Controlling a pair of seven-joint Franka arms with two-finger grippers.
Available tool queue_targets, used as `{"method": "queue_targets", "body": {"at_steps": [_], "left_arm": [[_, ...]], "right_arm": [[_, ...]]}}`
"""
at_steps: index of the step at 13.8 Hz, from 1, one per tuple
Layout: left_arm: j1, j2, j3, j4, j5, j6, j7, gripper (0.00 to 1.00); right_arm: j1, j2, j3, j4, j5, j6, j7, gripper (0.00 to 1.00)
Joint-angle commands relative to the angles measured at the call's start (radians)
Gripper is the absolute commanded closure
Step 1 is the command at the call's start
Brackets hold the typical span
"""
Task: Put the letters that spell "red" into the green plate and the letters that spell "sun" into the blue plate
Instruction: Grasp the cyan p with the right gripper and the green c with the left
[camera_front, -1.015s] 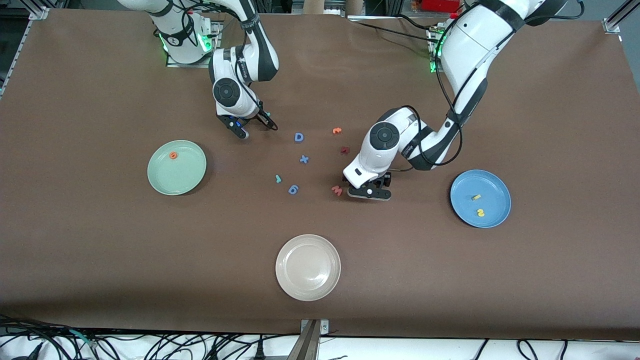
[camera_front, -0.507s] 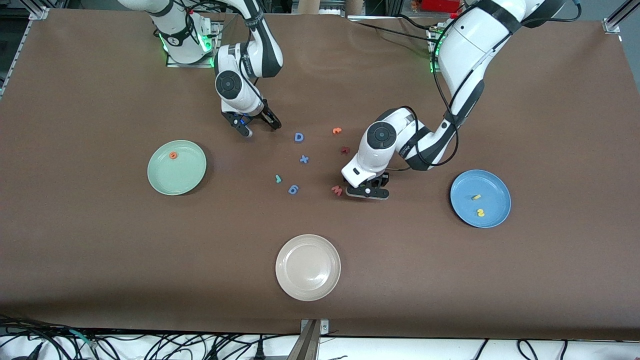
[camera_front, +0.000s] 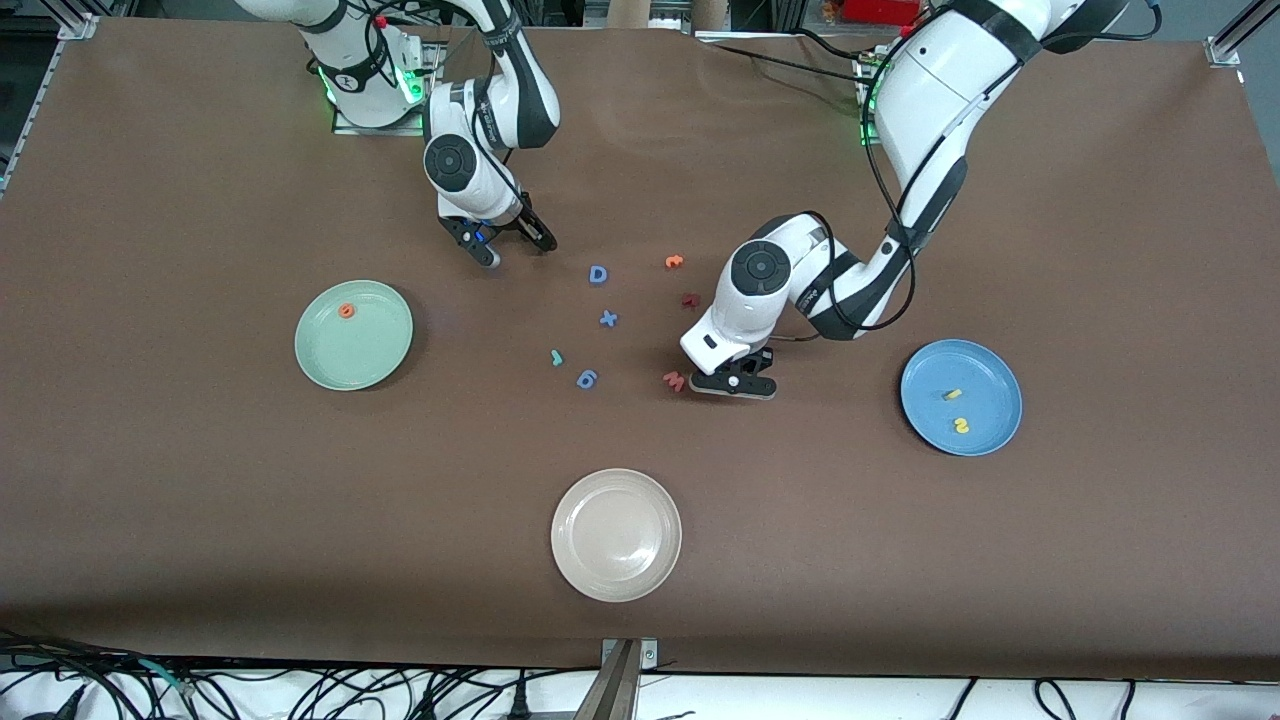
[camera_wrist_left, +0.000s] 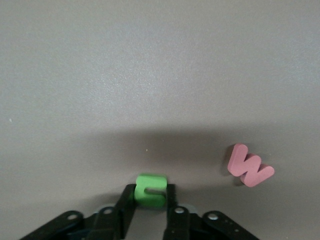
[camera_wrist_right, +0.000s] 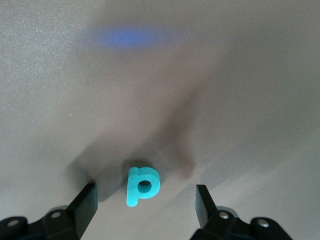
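Left gripper low on the table, pinched onto green "n" beside pink w-shaped letter, right gripper wide apart w/ teal "d" between its fingers, untouched, orange "e" in green plate, two yellow letters in blue plate

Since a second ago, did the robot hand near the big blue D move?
Yes. The right gripper slid slightly toward the robots' bases, away from the blue D, which stayed put. Its fingers stand apart around the teal d.
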Motion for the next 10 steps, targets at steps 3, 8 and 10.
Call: {"method": "queue_targets", "body": {"at_steps": [3, 8, 10], "left_arm": [[-0.017, 0.009, 0.019, 0.009, 0.041, 0.003, -0.03, 0.75], [-0.013, 0.006, 0.022, 0.016, 0.039, -0.003, -0.019, 0.79], [-0.004, -0.003, 0.025, 0.027, 0.039, -0.014, -0.015, 0.82]], "right_arm": [[0.014, -0.025, 0.004, -0.036, 0.016, 0.011, 0.014, 0.2], [0.014, -0.025, 0.002, -0.036, 0.016, 0.011, 0.013, 0.69], [0.014, -0.022, 0.002, -0.035, 0.016, 0.011, 0.013, 0.77]]}}
